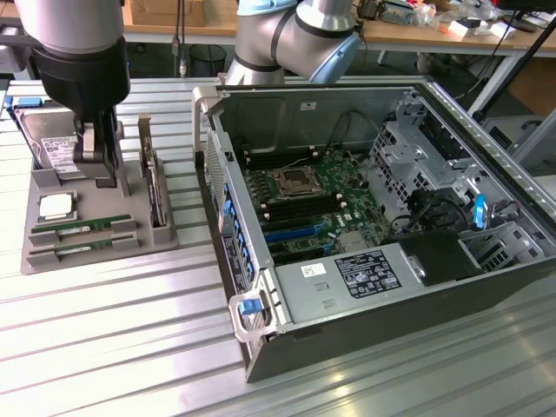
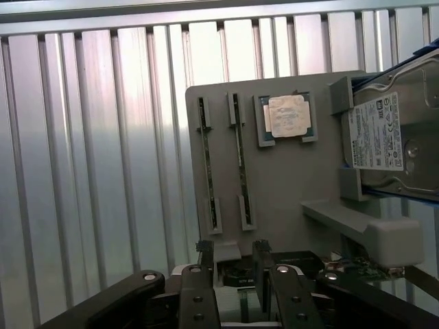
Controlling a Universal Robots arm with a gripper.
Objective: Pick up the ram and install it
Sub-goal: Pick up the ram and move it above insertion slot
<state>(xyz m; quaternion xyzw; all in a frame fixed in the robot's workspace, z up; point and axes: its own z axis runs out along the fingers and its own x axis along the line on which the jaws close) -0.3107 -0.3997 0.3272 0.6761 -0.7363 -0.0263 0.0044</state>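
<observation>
Two green ram sticks (image 1: 82,226) (image 1: 82,245) lie edge-up in slots at the front of a grey holder tray (image 1: 43,261). In the wrist view they are thin strips (image 2: 206,164) (image 2: 239,161). My gripper (image 1: 100,169) hangs over the back of that tray, between the hard drive and the dark expansion card, a short way behind the ram. It is open, and its dark fingers (image 2: 206,260) stand apart with nothing between them. The open computer case (image 1: 486,287) lies to the exterior view's right, with empty memory slots (image 1: 304,207) beside the processor socket (image 1: 291,182).
On the tray also sit a silver processor chip (image 1: 56,206) (image 2: 287,116), a hard drive (image 1: 52,143) (image 2: 391,130) and an upright expansion card (image 1: 155,187). The table is ribbed metal (image 1: 130,347). The case wall (image 1: 217,200) rises just beside the tray.
</observation>
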